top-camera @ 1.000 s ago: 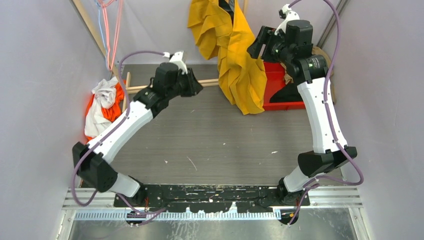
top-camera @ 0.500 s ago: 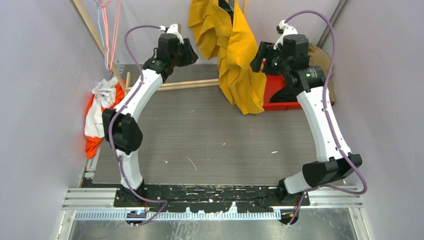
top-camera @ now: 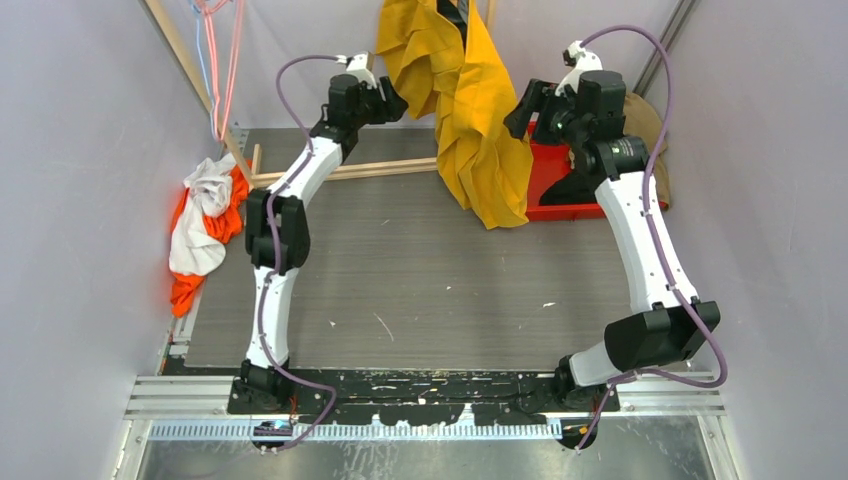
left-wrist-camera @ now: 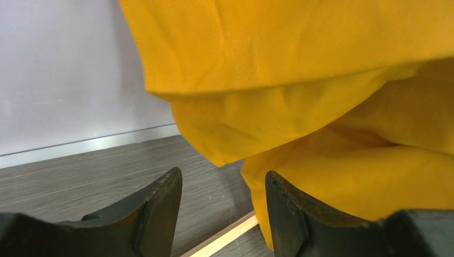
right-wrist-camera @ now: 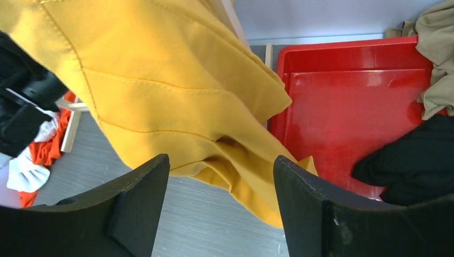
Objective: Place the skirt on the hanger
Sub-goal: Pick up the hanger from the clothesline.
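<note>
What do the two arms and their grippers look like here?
The left arm and right arm have white shells, black joint housings and a purple cable each. The left gripper and right gripper have matte black, wedge-shaped fingers.

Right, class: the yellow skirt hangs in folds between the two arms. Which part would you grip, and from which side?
Probably the loose folded edge of the yellow skirt nearest the left gripper, approached from the left arm's side. That edge hangs free above the table as a thin layered lip, and the open jaws face it.
</note>
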